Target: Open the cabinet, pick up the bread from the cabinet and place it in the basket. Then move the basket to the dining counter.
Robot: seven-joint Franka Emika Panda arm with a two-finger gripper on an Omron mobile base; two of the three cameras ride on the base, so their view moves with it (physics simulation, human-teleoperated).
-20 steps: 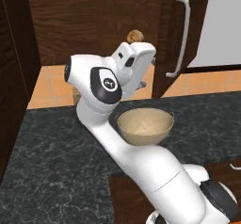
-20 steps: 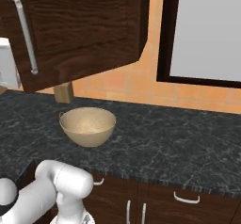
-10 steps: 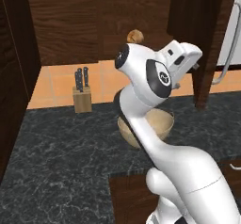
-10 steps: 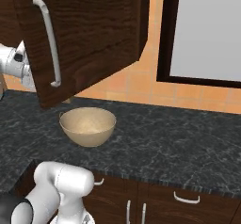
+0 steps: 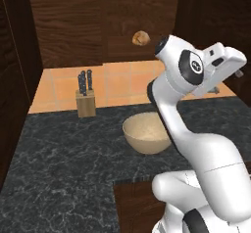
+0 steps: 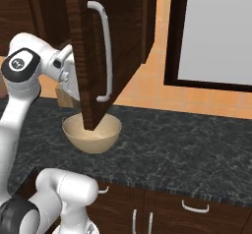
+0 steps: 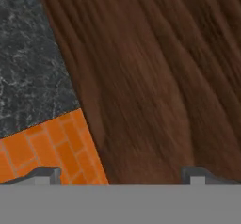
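The cabinet [image 5: 73, 26] stands open, and the small tan bread [image 5: 141, 37] rests inside it at the back. Its door [image 6: 83, 41], with the long silver handle [image 6: 105, 56], is swung far out over the counter. My gripper [image 7: 122, 176] is open and empty. It faces the door's wood grain close up, with the fingertips [image 7: 47, 175] set wide apart. My hand [image 5: 225, 60] is pressed against the door's inner side [image 5: 220, 11]. Below sits the round beige basket [image 5: 147, 134], also seen under the door's lower corner [image 6: 92, 132]. The dining counter is out of view.
A knife block [image 5: 86, 100] stands at the back of the black granite counter [image 5: 63, 163], left of the basket. A big window [image 6: 216, 31] fills the wall to the right. Low drawers with silver handles [image 6: 194, 208] run under the counter's edge.
The cabinet door has swung much further open, and my hand has moved right along with it. The bread now shows fully inside. The gripper has stayed open.
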